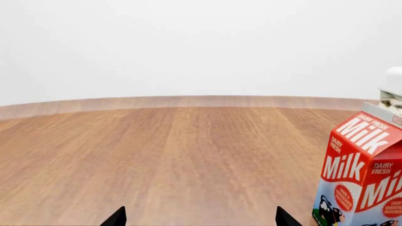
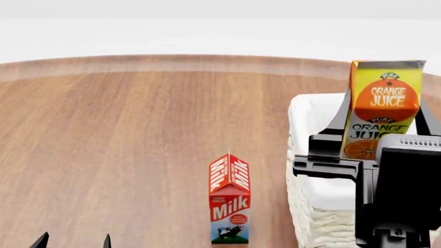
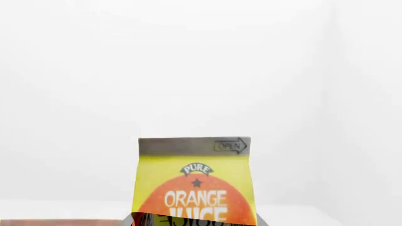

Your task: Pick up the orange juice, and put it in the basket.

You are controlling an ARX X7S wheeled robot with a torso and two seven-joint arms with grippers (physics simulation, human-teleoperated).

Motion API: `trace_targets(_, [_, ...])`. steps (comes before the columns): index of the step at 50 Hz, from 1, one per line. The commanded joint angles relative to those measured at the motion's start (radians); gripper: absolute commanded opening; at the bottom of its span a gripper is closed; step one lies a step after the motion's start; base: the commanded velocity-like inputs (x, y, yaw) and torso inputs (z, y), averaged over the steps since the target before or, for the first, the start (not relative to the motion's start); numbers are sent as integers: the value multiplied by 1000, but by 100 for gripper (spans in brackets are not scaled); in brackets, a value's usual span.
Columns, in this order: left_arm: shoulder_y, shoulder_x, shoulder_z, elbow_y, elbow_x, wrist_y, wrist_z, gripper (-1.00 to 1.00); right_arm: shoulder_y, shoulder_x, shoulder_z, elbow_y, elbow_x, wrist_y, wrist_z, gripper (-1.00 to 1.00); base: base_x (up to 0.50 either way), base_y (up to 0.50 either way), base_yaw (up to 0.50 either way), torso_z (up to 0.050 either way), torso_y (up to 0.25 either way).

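The orange juice (image 2: 386, 82), a tall yellow-orange carton, hangs upright over the far part of the basket (image 2: 302, 124), a white woven basket with a cloth liner. My right gripper (image 2: 383, 111) is shut on the carton, one dark finger on each side. The right wrist view shows the carton's top and orange circle (image 3: 195, 188) close up against a white background, with the gripper (image 3: 195, 222) at the carton's lower part. My left gripper (image 2: 74, 242) is low at the near left, open and holding nothing, its fingertips wide apart over bare wood (image 1: 201, 219).
A red-white Milk carton (image 2: 230, 206) stands upright on the wooden table just left of the basket, and it also shows beside the left gripper (image 1: 361, 179). A corner of the basket (image 1: 393, 84) peeks behind it. The table's curved far edge (image 2: 179, 58) meets a white wall.
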Motion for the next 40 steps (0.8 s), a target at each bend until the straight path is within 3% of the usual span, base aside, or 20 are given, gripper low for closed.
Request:
trace_targets(1, [-1,-2,3,0,-2,1,-2,100,58,-17,-14,129,-57,-31,-33,-100,0,0,0,0,0])
trace_targets(24, [-2,-5,8,-1,-5,3,-7,100,102,-70,-49,407,-125,-199,-34,-100,0,0,0,0,0])
trace_targets(40, [-3,-8,12,-1,-8,4,-9,100,164,-99,-61,520,-110,-185,-46,-100,0,0,0,0,1])
